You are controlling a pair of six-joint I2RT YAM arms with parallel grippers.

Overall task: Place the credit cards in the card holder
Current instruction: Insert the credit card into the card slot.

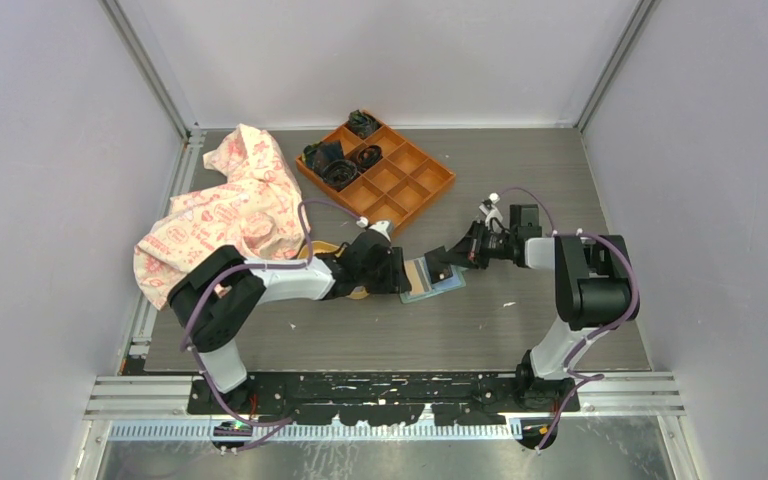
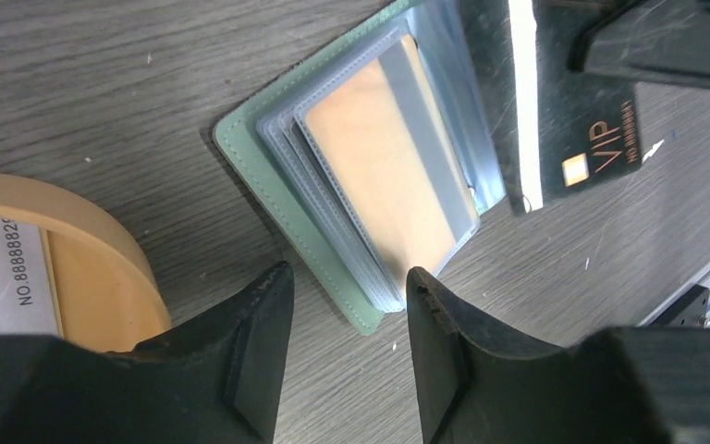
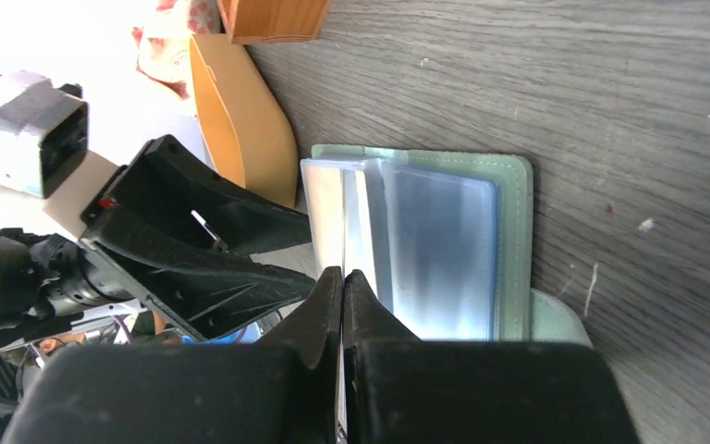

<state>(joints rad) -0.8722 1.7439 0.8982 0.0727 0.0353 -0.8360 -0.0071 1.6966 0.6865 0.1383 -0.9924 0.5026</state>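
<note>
The sage-green card holder (image 2: 268, 171) lies open on the table, a tan-orange card with a grey stripe in one of its clear sleeves. My left gripper (image 2: 347, 291) is open, its fingers (image 2: 263, 342) standing either side of the holder's near corner without touching it. My right gripper (image 3: 342, 275) is shut on a black credit card (image 2: 601, 157) marked VIP, held on edge with its long side at the sleeves. A pale grey-white credit card (image 2: 0, 277) lies in the yellow dish. From above, both grippers meet at the holder (image 1: 430, 282).
The yellow oval dish (image 2: 83, 250) sits just left of the holder, under my left wrist. An orange compartment tray (image 1: 380, 170) with dark items stands behind. A patterned cloth (image 1: 230, 210) is heaped at the back left.
</note>
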